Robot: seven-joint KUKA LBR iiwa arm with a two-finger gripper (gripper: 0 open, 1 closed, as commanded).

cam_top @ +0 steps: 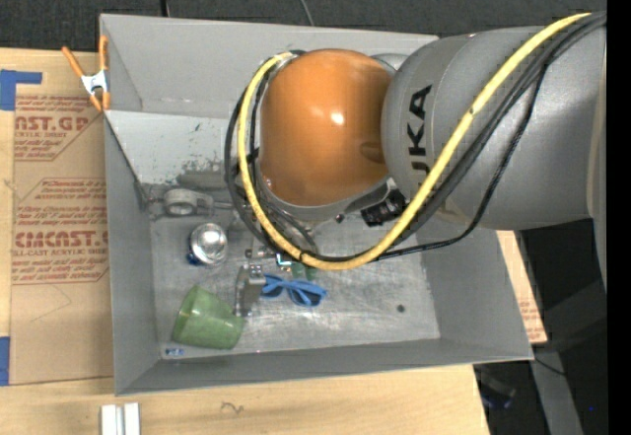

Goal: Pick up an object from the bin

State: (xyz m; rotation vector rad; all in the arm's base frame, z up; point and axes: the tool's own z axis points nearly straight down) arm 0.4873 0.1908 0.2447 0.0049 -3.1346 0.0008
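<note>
My gripper (pixel 245 293) reaches down from under the arm's orange cover to the bin floor near the front, left of centre. Blue plastic glasses (pixel 296 290) lie just to its right, touching or nearly touching it. A pale green cup (pixel 207 321) lies on its side just left of the gripper, by the bin's front left corner. A shiny silver round thing (pixel 208 244) rests on the floor a little farther back and to the left. I see nothing held in the gripper.
A grey ring-shaped thing (pixel 180 201) lies by the left back wall. The arm and its orange cover hide the middle and back of the bin. Bare floor shows at the front right.
</note>
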